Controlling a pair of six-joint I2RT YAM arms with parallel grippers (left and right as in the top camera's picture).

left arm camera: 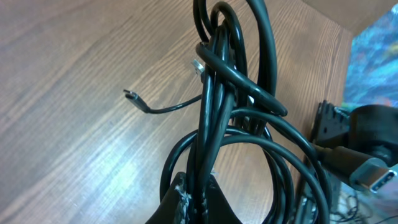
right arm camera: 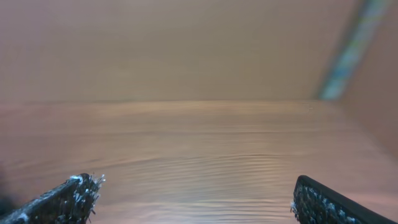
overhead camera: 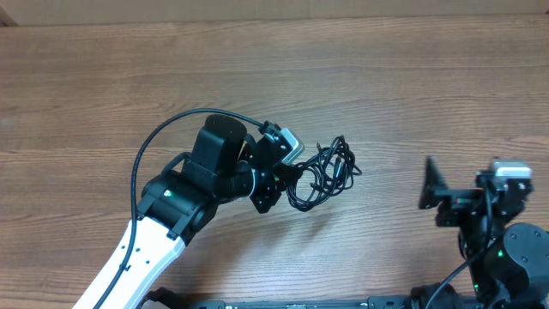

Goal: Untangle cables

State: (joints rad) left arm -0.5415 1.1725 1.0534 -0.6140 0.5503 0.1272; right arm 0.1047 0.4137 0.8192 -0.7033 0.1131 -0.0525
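Wooden table [overhead camera: 86, 86] is seen with the cables [overhead camera: 324, 172] knotted near its middle, pinched by the left gripper [left arm camera: 193, 202]. Well apart, by the right front corner, the right gripper [right arm camera: 193, 196] is spread wide. One loose plug end [left arm camera: 130, 94] should be picked and drawn out slowly while the cables are anchored.

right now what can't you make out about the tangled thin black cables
Overhead: tangle of thin black cables too small to count cords or plugs.
Left wrist: loops overlap and run off the top edge; shut left gripper hides held strands.
Right wrist: open right gripper sees only blurred wooden table.
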